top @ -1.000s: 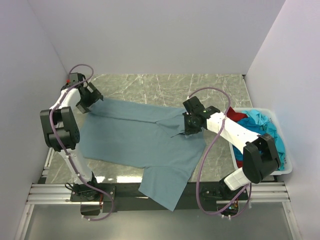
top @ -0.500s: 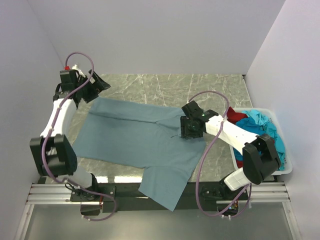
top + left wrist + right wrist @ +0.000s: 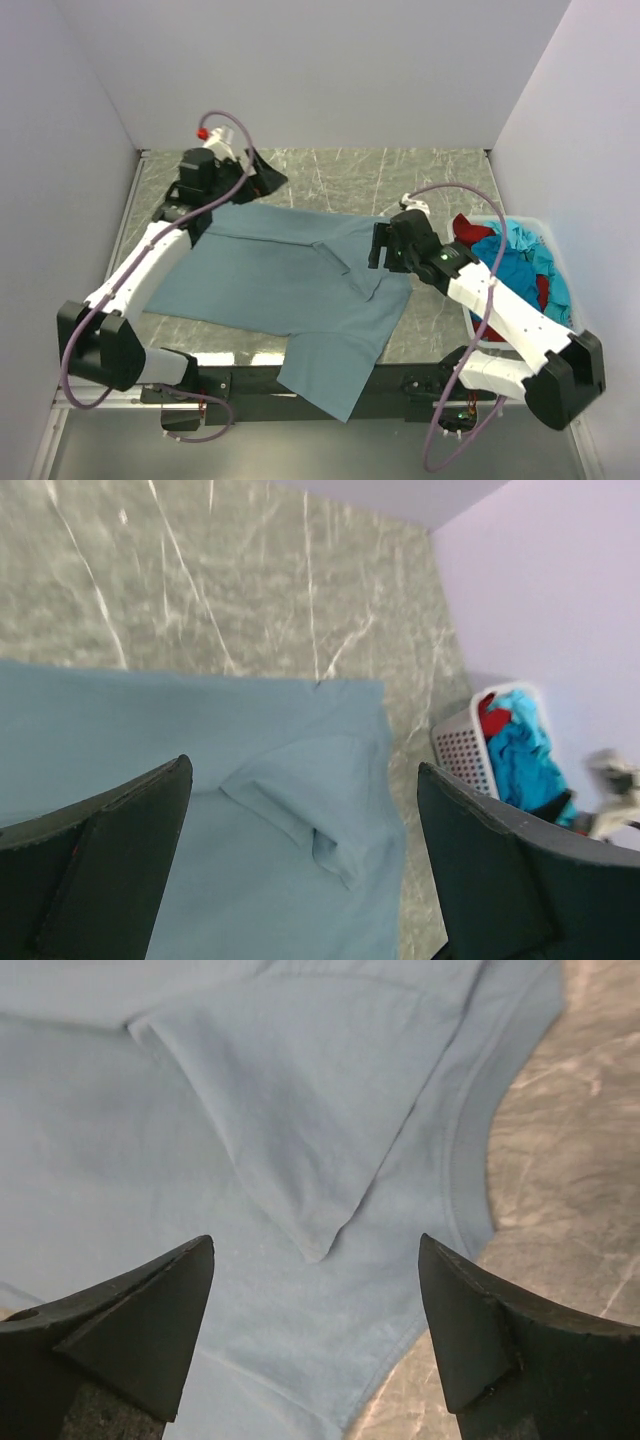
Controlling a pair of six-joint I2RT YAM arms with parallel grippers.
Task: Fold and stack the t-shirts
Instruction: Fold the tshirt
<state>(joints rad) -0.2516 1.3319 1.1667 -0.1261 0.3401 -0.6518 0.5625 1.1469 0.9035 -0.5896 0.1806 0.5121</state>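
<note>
A grey-blue t-shirt (image 3: 270,280) lies spread on the marble table (image 3: 400,175), its far edge folded over and a sleeve flap (image 3: 345,262) turned in on the right. Its near part hangs off the table's front edge. My left gripper (image 3: 267,175) is open, raised over the shirt's far edge, with nothing between its fingers (image 3: 305,865). My right gripper (image 3: 378,248) is open well above the shirt's right side, and the folded sleeve flap (image 3: 300,1110) lies ahead of its jaws (image 3: 315,1330). Turquoise t-shirts (image 3: 525,250) and a dark red one (image 3: 470,228) sit in the bin.
A white plastic bin (image 3: 572,335) stands at the table's right edge, also visible as a perforated bin (image 3: 462,750) in the left wrist view. Pale walls close in the left, far and right sides. Bare marble (image 3: 570,1160) lies right of the shirt.
My right gripper has opened and let go of the shirt, pulling back slightly. My left arm has swung from the far left corner to the right along the shirt's far edge.
</note>
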